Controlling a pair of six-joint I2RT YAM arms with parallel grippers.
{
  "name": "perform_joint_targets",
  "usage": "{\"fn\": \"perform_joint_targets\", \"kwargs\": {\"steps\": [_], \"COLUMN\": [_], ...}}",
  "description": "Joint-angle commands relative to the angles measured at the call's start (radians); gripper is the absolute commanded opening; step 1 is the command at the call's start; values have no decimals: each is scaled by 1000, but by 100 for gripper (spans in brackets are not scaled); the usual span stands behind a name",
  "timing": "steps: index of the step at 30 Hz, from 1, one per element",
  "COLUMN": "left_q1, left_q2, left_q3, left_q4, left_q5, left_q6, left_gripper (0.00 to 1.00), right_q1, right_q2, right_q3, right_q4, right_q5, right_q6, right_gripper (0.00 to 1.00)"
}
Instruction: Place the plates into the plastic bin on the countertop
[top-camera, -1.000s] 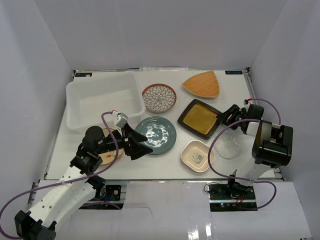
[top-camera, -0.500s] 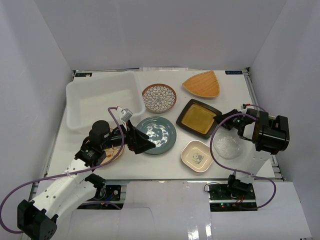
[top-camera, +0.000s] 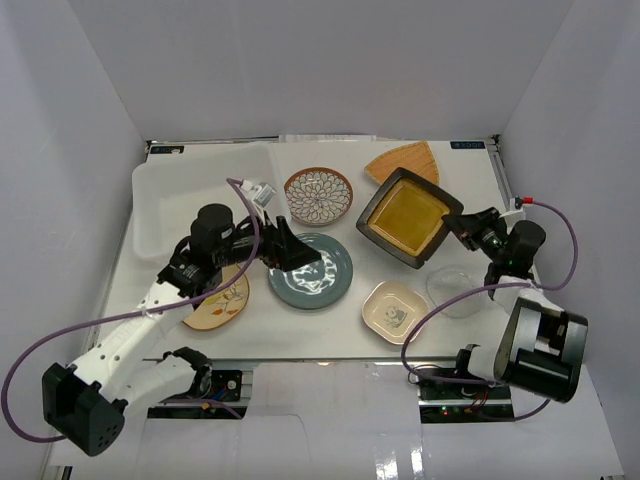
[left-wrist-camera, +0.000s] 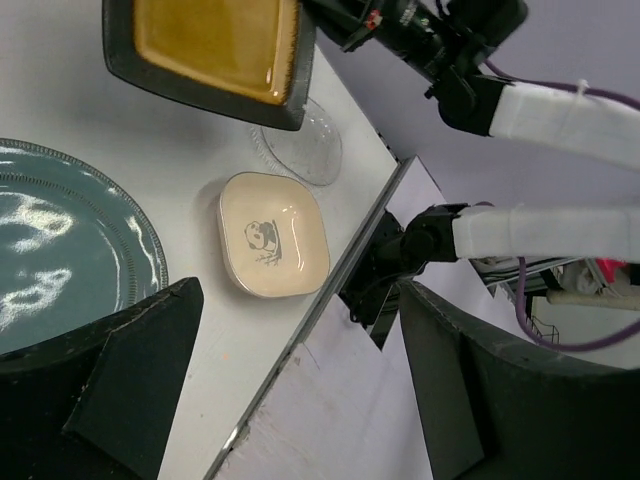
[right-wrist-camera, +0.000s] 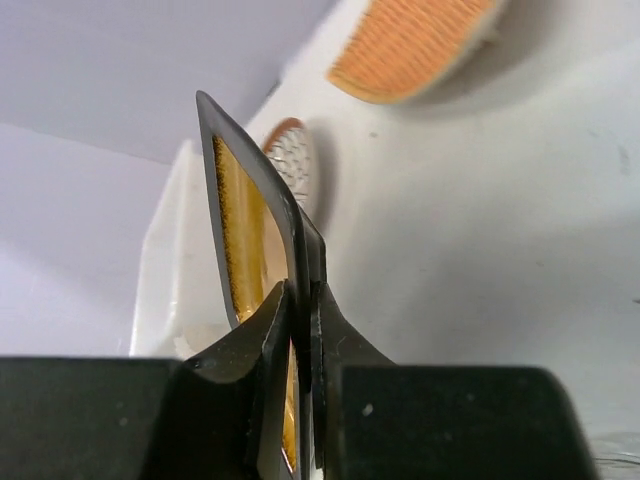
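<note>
My right gripper (top-camera: 458, 228) is shut on the near right rim of the black-and-amber square plate (top-camera: 407, 216) and holds it tilted above the countertop (top-camera: 350, 335). In the right wrist view that plate (right-wrist-camera: 246, 215) stands edge-on between the fingers of the right gripper (right-wrist-camera: 302, 305). My left gripper (top-camera: 293, 253) hangs open over the teal round plate (top-camera: 312, 272), with nothing between its fingers (left-wrist-camera: 135, 350). The plastic bin (top-camera: 160, 185) sits at the back left. On the countertop lie the petal-patterned plate (top-camera: 318, 195), the orange fan-shaped plate (top-camera: 395, 160), the cream painted plate (top-camera: 215, 305), the small cream square plate (top-camera: 393, 310) and the clear glass plate (top-camera: 452, 290).
White walls (top-camera: 60, 150) enclose the countertop on three sides. The metal-framed front edge (left-wrist-camera: 300, 340) runs just below the small cream square plate (left-wrist-camera: 273, 235). The left arm's purple cable (top-camera: 245, 215) loops over the bin's near corner.
The right gripper has shut on the black-and-amber plate and lifted it off the countertop, tilted up. The left gripper has moved back and right, over the teal plate.
</note>
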Motion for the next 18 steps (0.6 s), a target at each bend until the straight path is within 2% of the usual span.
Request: {"fn": "perform_joint_targets", "kwargs": {"steps": [1,7,10,14,17,18], "left_q1": [-5,-5,-1,10,18,21], "left_q2": [74,217,281,425,499,537], "left_q3": [97,209,271,341,377,381], "left_q4": [-36,-61,-71,-68,-36,-24], "left_q5": [-9,-32,-46,-41,4,58], "left_q6": [-14,37,74,120,127,115], "left_gripper": [89,93,98,98,98,98], "right_q1": [-3,9,41,113,181,210], "right_q2": [-131,-247,-268,-262,-247,-241], "right_q3": [9,44,44,62,73,73], "right_q4": [45,-9,31,88,112,118], "right_q5": [-97,-195,-232,-255,-249,-248], "right_q6": [122,162,216,253,270,275], "right_gripper": [8,8,8,8,8,8]}}
